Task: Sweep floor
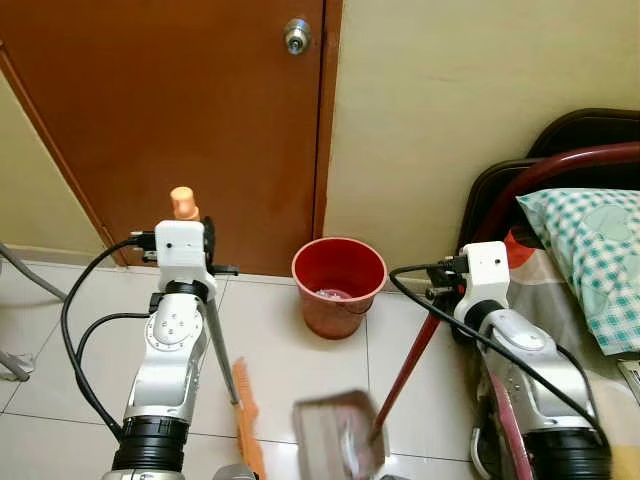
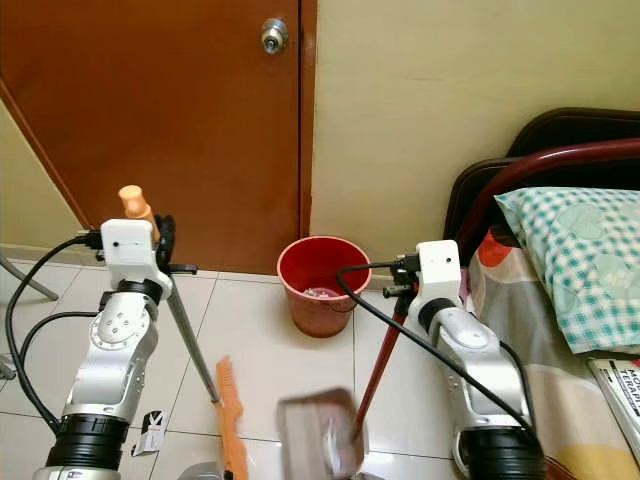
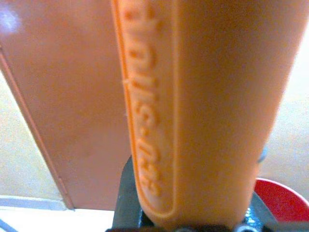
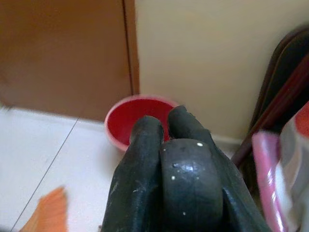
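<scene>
My left gripper (image 1: 196, 234) is shut on a broom: its orange grip (image 3: 203, 106) sticks up above the wrist, and a grey shaft (image 1: 220, 350) slants down to the orange brush head (image 1: 247, 415) on the white tiles. My right gripper (image 1: 450, 287) is shut on the black end (image 4: 190, 179) of a dustpan's long red handle (image 1: 405, 365). The dustpan (image 1: 338, 435) is a blurred, greyish-brown shape low on the floor beside the brush. A red bucket (image 1: 338, 285) stands against the wall between the arms, apart from both tools.
A brown door (image 1: 180, 100) with a metal knob (image 1: 297, 36) is shut ahead. A bed with a checked pillow (image 1: 590, 250) and a dark red frame (image 1: 560, 165) crowds the right. A metal leg (image 1: 25, 270) is at far left. A paper scrap (image 2: 152, 432) lies on the tiles.
</scene>
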You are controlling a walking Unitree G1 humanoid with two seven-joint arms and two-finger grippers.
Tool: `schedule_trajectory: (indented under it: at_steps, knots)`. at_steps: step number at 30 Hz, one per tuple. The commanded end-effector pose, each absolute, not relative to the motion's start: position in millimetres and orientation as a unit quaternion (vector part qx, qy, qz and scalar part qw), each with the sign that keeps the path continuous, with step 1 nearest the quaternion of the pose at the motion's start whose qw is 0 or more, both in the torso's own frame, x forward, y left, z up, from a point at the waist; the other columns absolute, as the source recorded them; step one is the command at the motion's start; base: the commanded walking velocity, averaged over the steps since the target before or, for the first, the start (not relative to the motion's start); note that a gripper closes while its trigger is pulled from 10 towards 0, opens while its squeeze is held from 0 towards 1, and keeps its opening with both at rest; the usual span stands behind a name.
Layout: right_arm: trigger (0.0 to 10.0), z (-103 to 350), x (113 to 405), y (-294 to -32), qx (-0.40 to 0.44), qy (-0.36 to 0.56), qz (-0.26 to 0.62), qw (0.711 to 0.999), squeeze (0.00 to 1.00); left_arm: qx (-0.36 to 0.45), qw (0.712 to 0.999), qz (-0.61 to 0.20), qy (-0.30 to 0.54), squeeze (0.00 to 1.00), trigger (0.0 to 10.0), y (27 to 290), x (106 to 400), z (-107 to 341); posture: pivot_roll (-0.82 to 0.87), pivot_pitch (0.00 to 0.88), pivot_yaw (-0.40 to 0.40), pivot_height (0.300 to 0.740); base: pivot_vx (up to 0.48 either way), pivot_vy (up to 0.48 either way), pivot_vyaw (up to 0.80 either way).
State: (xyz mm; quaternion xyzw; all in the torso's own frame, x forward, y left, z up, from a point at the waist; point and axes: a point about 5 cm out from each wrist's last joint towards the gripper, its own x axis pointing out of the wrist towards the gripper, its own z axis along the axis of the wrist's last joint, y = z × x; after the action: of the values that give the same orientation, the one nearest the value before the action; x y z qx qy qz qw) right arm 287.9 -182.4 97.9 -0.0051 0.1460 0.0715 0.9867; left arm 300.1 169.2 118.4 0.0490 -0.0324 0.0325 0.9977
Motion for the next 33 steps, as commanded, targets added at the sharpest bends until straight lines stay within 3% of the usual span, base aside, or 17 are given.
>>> schedule_trajectory:
  at_steps: [1, 5, 10, 17, 28, 33]
  knots:
    - [10.0, 119.3, 296.3, -180.1, -0.013, 0.093, 0.072, 0.993, 0.0, 0.055, 0.997, 0.036, -0.035, 0.0, 10.0, 170.3, 302.3, 119.9, 0.01, 0.0, -0.021, 0.74, 0.0, 0.0, 0.0]
    - [10.0, 124.1, 300.2, -168.5, -0.011, 0.088, 0.119, 0.989, 0.0, 0.054, 0.997, 0.036, -0.034, 0.0, 10.0, 169.5, 303.4, 119.7, 0.01, 0.0, -0.024, 0.74, 0.0, 0.0, 0.0]
    - [10.0, 130.0, 310.9, -167.7, 0.02, 0.077, 0.112, 0.991, 0.0, 0.054, 0.997, 0.043, -0.033, 0.0, 10.0, 169.9, 303.2, 118.7, 0.01, 0.0, -0.025, 0.74, 0.0, 0.0, 0.0]
    - [10.0, 154.9, 329.2, -152.6, 0.067, 0.045, 0.129, 0.988, 0.0, 0.071, 0.992, 0.104, 0.0, 0.0, 10.0, 191.1, 293.6, 106.3, 0.02, 0.0, -0.04, 0.74, 0.0, 0.0, 0.0]
    - [10.0, 191.0, 342.0, -129.3, 0.13, -0.013, 0.146, 0.981, 0.0, 0.055, 0.989, 0.133, 0.028, 0.0, 10.0, 193.9, 276.1, 89.3, 0.03, 0.007, -0.053, 0.74, 0.0, 0.0, 0.0]
    - [10.0, 220.9, 355.7, -117.8, 0.15, -0.058, 0.147, 0.976, 0.0, 0.059, 0.991, 0.119, 0.027, 0.0, 10.0, 191.5, 276.5, 92.2, 0.02, 0.049, -0.036, 0.74, 0.0, 0.0, 0.0]
